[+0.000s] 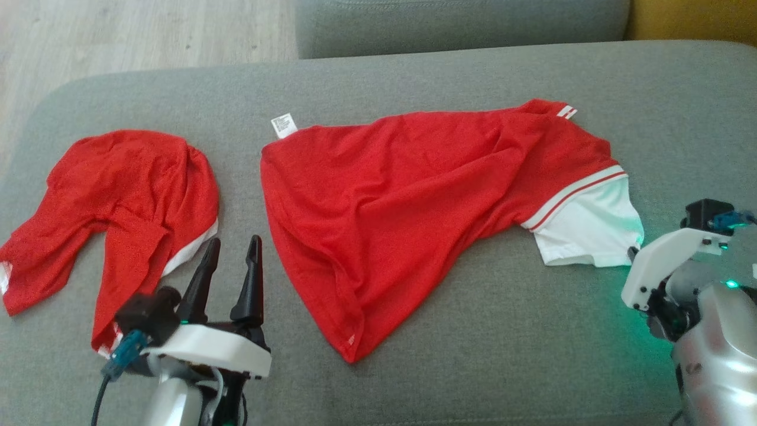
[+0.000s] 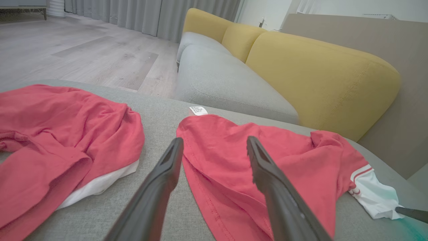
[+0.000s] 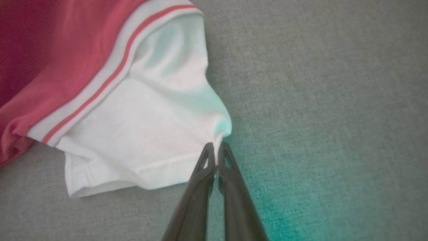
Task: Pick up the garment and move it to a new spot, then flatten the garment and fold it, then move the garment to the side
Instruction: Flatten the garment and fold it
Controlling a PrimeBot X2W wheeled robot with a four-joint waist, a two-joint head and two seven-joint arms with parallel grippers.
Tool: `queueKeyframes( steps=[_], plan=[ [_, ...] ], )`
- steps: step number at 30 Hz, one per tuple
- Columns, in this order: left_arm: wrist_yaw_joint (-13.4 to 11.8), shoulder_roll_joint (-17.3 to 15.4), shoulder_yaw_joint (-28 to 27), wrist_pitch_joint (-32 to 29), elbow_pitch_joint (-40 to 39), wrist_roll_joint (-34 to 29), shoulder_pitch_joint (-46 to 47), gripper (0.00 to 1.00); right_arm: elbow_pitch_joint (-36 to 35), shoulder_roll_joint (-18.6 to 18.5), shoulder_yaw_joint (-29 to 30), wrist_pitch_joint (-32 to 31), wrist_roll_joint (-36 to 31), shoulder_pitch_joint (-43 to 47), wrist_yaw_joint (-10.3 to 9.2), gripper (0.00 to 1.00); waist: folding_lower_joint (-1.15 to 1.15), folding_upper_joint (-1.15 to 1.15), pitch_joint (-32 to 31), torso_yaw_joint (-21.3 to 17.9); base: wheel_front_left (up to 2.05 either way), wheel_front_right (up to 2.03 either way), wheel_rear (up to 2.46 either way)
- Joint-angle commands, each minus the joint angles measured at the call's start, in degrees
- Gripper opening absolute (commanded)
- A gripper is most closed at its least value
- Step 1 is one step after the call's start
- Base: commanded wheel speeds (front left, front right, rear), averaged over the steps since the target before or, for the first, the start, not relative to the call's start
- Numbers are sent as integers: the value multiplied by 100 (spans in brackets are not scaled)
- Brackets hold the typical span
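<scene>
Red T-shirt: lies crumpled across the middle of the grey seat cushion, hem toward the left edge, white sleeve toward the right edge.
Right gripper: jaws pressed together, pinching the outer corner of the white sleeve at its hem.
Left gripper: jaws spread, holding nothing, by the near edge, over the bare strip between the two garments.
Second red garment: bunched near the left edge, with white cloth showing under it; it is apart from the T-shirt.
Open room: the cushion is bare along the near edge below the T-shirt, to the right of the sleeve, and in a band along the far edge.
Edges: the far-left corner is rounded, with wood floor beyond it; another grey seat lies past the far edge.
Left wrist view adds: yellow backrests and grey curtains.
Right wrist view adds: the sleeve's hem stitching, a red stripe on the white band, and a green glow on the cushion.
Care tag: white, at the T-shirt's far-left corner; the print is too small to read.
</scene>
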State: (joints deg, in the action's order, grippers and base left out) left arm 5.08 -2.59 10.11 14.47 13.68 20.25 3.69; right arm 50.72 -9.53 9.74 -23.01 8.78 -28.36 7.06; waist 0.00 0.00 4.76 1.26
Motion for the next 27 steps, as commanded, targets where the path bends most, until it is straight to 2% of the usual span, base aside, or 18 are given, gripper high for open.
queueKeyframes(
  steps=[1,9,18,19,20,27],
  plan=[
    [-9,-29,-227,52,-161,-1,135,100,-286,-59,-148,-70,47,0,43,0,0,0,-42,-34,0,0,0],
    [-35,-29,-224,52,-204,35,72,100,-997,-251,-82,-712,119,552,43,0,0,0,-111,-94,0,0,0],
    [-43,-29,-226,52,-202,65,15,100,-2321,-230,29,-1580,345,1383,43,0,0,0,-209,-132,0,0,0],
    [-47,-29,-235,52,-204,64,8,100,-2483,-217,69,-1611,314,1456,43,19,0,0,-219,-141,0,0,0],
    [-49,-29,-244,52,-206,62,1,100,-2647,-202,111,-1614,266,1517,43,100,0,0,-226,-151,0,0,0],
    [-48,-29,-277,52,-218,55,10,100,-3648,63,292,-1499,168,1691,43,100,0,0,-231,-212,0,0,0]
  ],
)
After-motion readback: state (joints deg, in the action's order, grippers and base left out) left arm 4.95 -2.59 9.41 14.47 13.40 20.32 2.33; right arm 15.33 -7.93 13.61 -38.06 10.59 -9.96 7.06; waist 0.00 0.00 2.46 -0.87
